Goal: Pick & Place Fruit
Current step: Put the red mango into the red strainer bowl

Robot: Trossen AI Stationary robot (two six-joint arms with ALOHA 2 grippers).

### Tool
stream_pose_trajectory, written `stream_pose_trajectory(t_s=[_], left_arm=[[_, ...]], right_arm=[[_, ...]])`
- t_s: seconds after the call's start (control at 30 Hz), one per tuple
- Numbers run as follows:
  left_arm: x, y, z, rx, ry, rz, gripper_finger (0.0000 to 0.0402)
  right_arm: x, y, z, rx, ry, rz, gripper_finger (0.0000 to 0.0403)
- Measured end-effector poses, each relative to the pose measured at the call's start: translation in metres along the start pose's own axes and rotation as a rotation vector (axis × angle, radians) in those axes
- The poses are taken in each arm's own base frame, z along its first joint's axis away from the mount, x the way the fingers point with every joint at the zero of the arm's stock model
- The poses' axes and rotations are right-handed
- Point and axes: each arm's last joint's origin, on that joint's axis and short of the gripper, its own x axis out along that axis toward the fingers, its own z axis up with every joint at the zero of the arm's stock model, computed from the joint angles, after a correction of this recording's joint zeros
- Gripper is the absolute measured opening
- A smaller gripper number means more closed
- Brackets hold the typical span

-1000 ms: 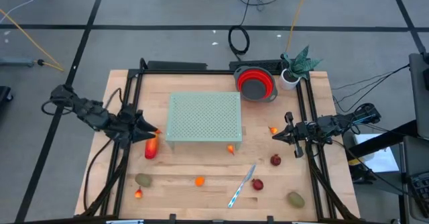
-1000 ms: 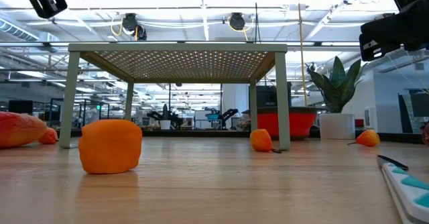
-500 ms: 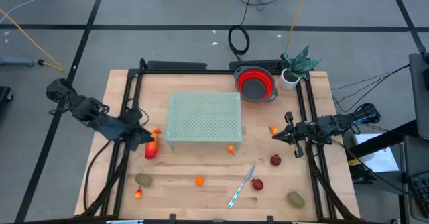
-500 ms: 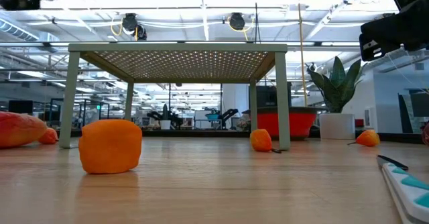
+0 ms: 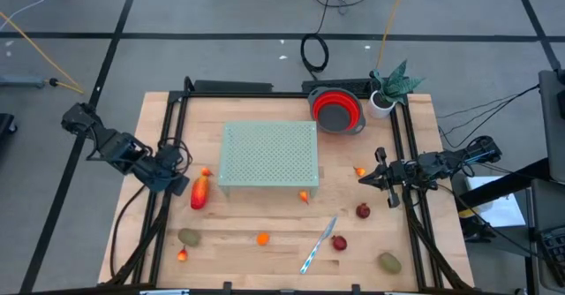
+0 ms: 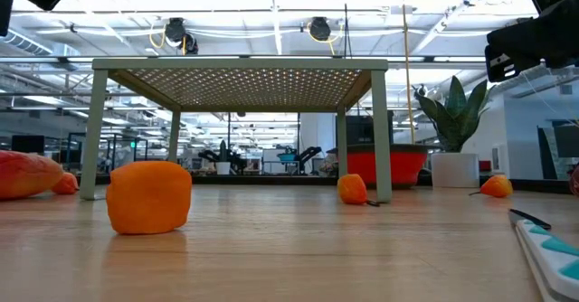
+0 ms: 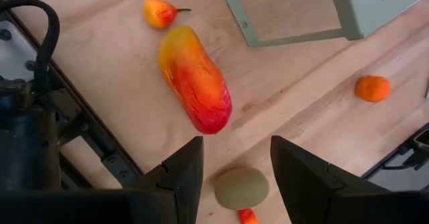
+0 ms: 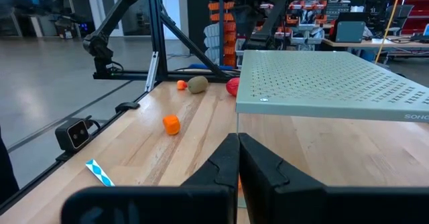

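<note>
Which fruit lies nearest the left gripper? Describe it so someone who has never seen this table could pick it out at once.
Start at the pale green perforated stand in the middle of the table. Just off its front left leg, beside the left gripper, lies a long red-and-yellow fruit. It is far longer than the tiny orange pear-like fruit next to it, and the only elongated fruit there.

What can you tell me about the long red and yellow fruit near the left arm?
The long fruit looks like a toy mango: smooth, oval, yellow-orange at one end and red at the other. It lies flat on the wooden table, just left of the green perforated stand, with a small pear-like fruit close by. The left gripper hangs open beside it; nothing grips it.
</note>
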Motion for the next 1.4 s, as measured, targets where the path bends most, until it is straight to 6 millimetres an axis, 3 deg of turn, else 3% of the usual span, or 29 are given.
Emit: stream_pose_trajectory(t_s=[0.4,0.87,1.17,1.4], left_arm=[[0.0,0.0,0.0,0.018,-0.015,0.0,0.0188],[0.017,-0.017,-0.001,0.069,-0.077,0.123,0.0391],[0.035,-0.031,-0.004,0.092,-0.067,0.233,0.0355],[0.048,-0.04,-0.005,0.099,-0.096,0.297,0.0352]], right_arm=[[0.0,0.0,0.0,0.0,0.0,0.0,0.0004],[0.0,0.0,0.0,0.0,0.0,0.0,0.0004],[0.0,0.0,0.0,0.0,0.0,0.0,0.0004],[0.0,0.0,0.0,0.0,0.0,0.0,0.0004]])
